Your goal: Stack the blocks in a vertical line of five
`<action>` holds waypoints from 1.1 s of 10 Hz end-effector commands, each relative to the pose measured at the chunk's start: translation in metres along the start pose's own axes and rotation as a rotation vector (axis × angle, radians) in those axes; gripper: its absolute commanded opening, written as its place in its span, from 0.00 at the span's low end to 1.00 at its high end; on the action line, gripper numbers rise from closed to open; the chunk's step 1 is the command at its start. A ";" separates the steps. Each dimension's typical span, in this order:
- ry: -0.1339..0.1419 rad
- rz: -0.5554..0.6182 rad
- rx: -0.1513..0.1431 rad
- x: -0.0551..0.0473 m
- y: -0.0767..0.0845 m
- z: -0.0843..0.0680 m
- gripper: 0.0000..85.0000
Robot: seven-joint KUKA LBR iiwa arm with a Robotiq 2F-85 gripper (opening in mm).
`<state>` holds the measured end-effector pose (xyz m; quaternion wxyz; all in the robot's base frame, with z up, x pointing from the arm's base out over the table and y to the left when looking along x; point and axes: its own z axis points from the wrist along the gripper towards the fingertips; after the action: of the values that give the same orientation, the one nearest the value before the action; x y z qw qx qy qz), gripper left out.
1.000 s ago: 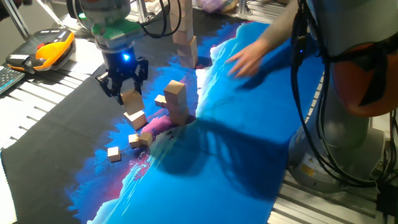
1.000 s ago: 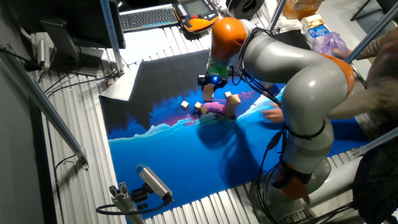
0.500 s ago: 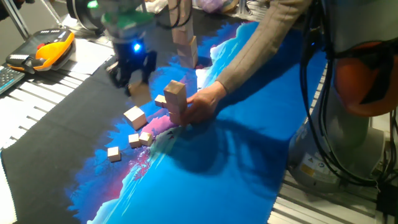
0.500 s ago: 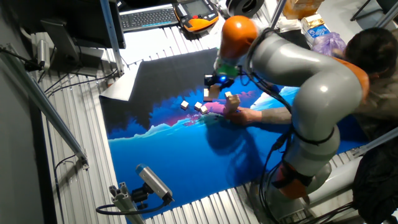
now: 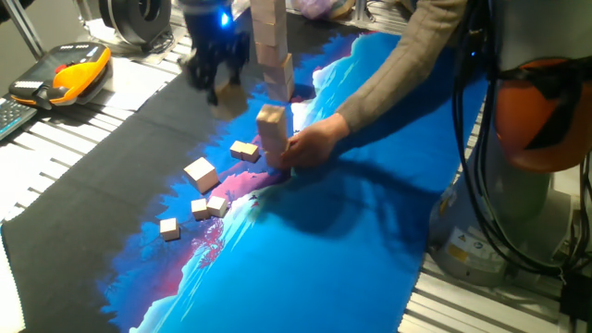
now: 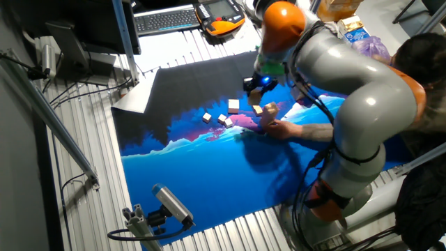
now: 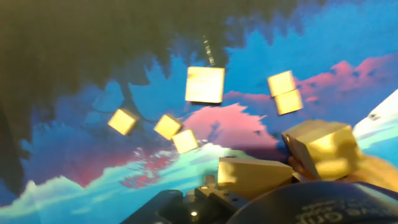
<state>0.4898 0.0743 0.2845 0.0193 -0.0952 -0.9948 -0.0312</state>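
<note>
Hand up high, gripping one block.
Person's hand is below and beside it, holding a small stack of blocks on the blue mat. Loose blocks lie below on the mat.

I see plain light-tan wooden blocks. A large cube lies left of centre on the worktop, with three small cubes below it toward the lower left. Two small cubes lie near a short upright stack at centre. A taller column rises at the top.
</note>
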 end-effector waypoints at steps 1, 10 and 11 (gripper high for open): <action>-0.006 -0.018 0.005 -0.008 -0.046 -0.017 0.00; -0.066 -0.140 0.013 -0.029 -0.108 0.023 0.00; -0.070 -0.142 0.011 -0.033 -0.106 0.028 0.00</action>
<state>0.5013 -0.0320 0.2477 -0.0182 -0.0264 -0.9992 -0.0242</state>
